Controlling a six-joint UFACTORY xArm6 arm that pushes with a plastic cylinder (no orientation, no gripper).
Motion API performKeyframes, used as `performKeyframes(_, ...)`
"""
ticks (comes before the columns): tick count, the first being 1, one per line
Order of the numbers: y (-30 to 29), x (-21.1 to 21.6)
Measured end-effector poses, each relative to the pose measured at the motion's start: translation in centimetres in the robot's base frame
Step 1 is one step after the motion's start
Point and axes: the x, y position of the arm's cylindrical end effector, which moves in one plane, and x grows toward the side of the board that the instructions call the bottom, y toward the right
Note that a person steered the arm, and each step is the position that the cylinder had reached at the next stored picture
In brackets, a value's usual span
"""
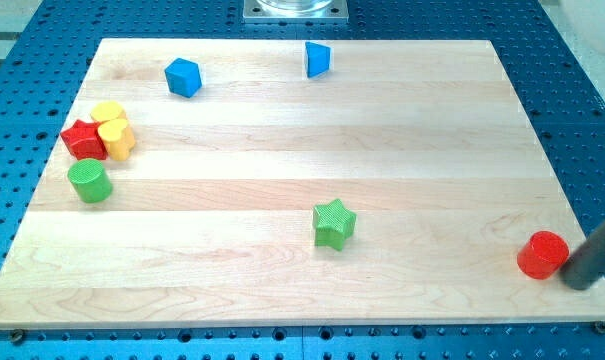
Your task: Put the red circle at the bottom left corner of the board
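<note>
The red circle [542, 254] is a short red cylinder near the board's bottom right corner. My tip [581, 281] is the lower end of a dark rod that comes in from the view's right edge. It sits just right of and slightly below the red circle, very close to it or touching it. The wooden board [282, 160] fills most of the view, and its bottom left corner [4, 318] is far from the red circle.
A green star [333, 222] lies at bottom centre. At the left are a green cylinder [89, 181], a red star [84, 139], a yellow cylinder [108, 113] and a yellow block [117, 138]. Two blue blocks [183, 76] [317, 59] lie near the top.
</note>
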Motion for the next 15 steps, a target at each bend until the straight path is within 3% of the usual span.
performKeyframes(1,-4.7,-1.1)
performKeyframes(3,-5.7,-3.2)
performKeyframes(5,-7.0,-9.2)
performKeyframes(7,-15.3,-11.5)
performKeyframes(9,-6.4,-10.7)
performKeyframes(10,-13.1,-9.2)
performKeyframes(12,-25.3,-10.2)
performKeyframes(13,-20.1,-9.3)
performKeyframes(15,-37.5,-8.6)
